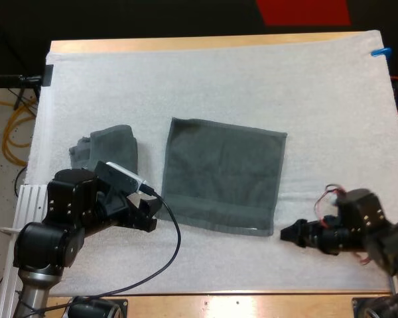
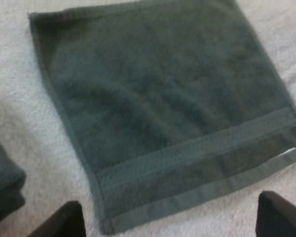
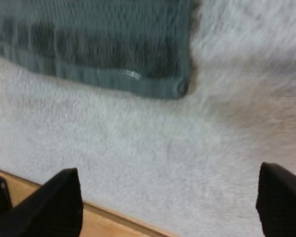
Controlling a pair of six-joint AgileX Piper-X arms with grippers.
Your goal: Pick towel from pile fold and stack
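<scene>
A dark grey-green towel lies spread flat in the middle of the white mat. A second, folded towel sits to its left. My left gripper hovers well above the flat towel's near left corner, open, its fingertips wide apart above the towel's hemmed edge. My right gripper is low over the mat beside the towel's near right corner, also open, with nothing between its fingertips.
The table's wooden front edge runs close behind both grippers and shows under the right gripper as a wood strip. Bare mat stretches across the far half and the right side.
</scene>
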